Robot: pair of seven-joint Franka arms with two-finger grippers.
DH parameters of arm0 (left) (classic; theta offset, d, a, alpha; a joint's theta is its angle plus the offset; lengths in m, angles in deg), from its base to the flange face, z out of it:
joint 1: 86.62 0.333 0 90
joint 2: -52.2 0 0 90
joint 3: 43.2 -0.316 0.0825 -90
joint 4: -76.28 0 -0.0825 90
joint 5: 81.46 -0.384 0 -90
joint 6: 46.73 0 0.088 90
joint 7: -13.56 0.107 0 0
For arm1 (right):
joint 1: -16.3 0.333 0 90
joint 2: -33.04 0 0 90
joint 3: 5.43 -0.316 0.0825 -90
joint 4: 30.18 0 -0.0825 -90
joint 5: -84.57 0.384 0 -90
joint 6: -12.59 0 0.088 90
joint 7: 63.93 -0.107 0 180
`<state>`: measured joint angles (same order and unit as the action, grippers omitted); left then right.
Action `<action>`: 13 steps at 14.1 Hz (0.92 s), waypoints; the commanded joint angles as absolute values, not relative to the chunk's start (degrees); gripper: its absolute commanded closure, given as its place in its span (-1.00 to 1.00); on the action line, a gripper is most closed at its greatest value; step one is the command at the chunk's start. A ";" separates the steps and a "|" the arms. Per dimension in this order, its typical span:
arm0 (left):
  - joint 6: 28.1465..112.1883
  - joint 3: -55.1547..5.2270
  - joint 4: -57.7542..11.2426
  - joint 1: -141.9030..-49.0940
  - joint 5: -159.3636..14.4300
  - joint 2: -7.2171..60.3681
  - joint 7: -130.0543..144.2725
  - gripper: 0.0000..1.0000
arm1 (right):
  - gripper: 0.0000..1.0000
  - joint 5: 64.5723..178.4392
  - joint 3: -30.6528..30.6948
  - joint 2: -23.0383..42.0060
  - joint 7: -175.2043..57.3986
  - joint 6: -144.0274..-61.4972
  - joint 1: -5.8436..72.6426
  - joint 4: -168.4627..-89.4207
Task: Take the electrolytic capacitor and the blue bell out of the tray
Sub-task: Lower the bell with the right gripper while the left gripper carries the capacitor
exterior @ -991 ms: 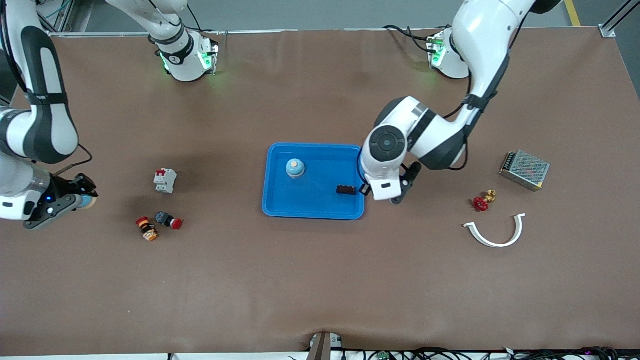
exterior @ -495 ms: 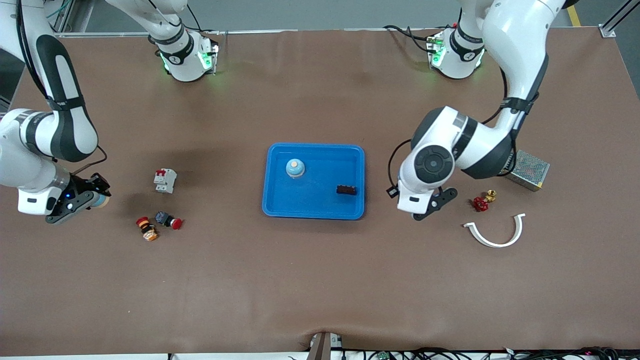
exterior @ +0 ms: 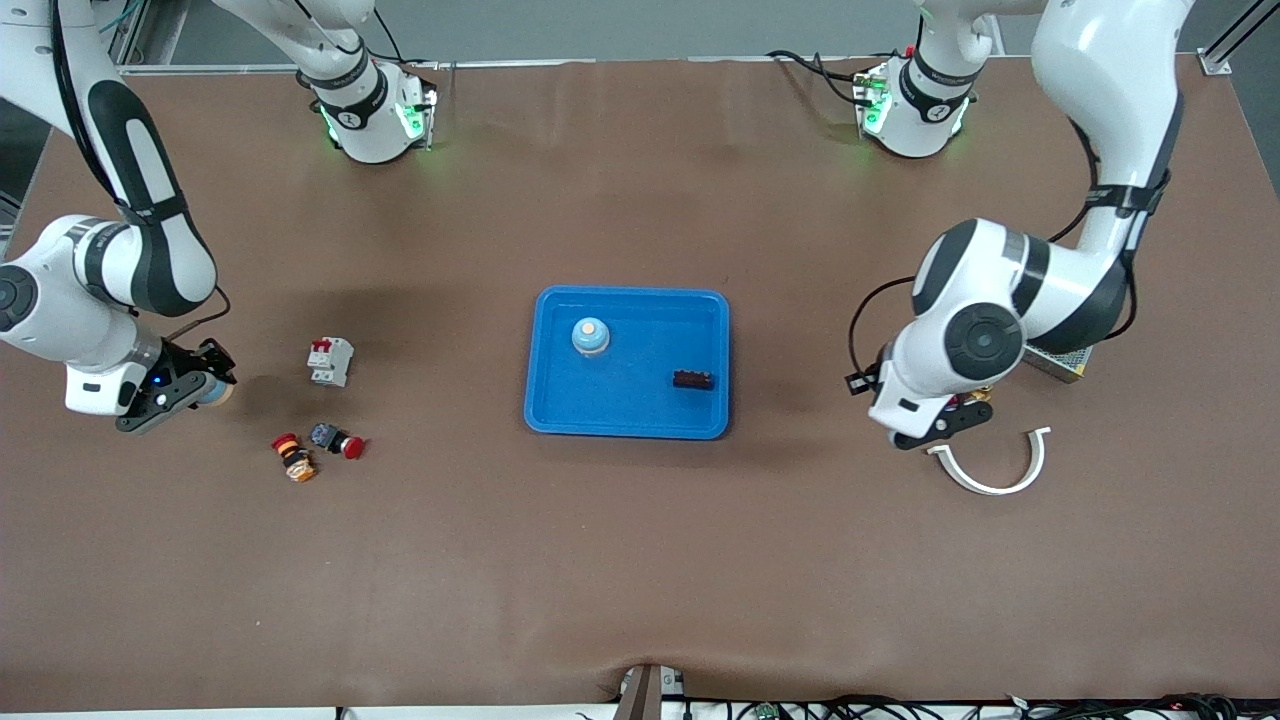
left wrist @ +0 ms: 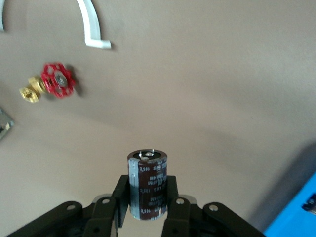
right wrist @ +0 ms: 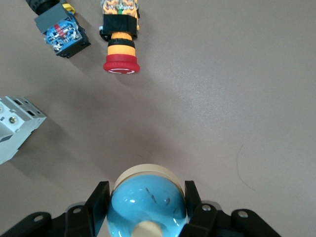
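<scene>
Left gripper (left wrist: 147, 205) clamps a capacitor (left wrist: 147, 185) between its black fingers (left wrist: 122, 197). The capacitor is a dark brown cylinder with pale print, standing upright, two thin leads on its top face. Below it lies bare brown table (left wrist: 207, 89). A red-handled brass valve (left wrist: 49, 85) rests on the table, with the end of a white curved piece (left wrist: 91, 27) near it. Grey metal corner (left wrist: 4, 124) at one frame edge; blue tray (left wrist: 296, 212) corner at another.

Tray (exterior: 560, 400): bare middle betw. bell (exterior: 590, 336) & black block (exterior: 693, 380). Bare table betw. tray & breaker (exterior: 330, 361), buttons (exterior: 318, 447); likewise twd. valve (left wrist: 51, 86), white arc (exterior: 990, 464).
</scene>
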<state>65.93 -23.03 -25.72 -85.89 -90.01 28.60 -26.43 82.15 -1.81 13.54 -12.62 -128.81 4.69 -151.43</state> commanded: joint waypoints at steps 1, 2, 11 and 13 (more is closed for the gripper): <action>72.70 -22.55 -36.46 -82.33 -89.11 35.58 -20.30 1.00 | 0.43 82.02 -2.79 13.61 -11.46 -132.76 3.38 -154.19; 73.67 -22.55 -37.87 -80.93 -89.11 36.46 -18.19 1.00 | 0.43 82.02 -2.79 13.44 -11.46 -133.82 3.38 -154.54; 91.23 -22.37 -54.22 -76.87 -89.11 41.30 -12.63 1.00 | 0.43 82.11 -2.88 10.19 -11.46 -139.80 3.29 -156.04; 95.72 -21.67 -57.21 -76.87 -89.54 41.30 -12.54 1.00 | 0.43 82.11 -2.88 9.31 -11.46 -140.94 3.21 -156.13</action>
<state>91.62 -22.57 -52.78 -77.25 -90.01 38.94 -13.59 82.15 -1.84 9.52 -12.59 -139.35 4.68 -155.43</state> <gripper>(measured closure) 0.661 0.339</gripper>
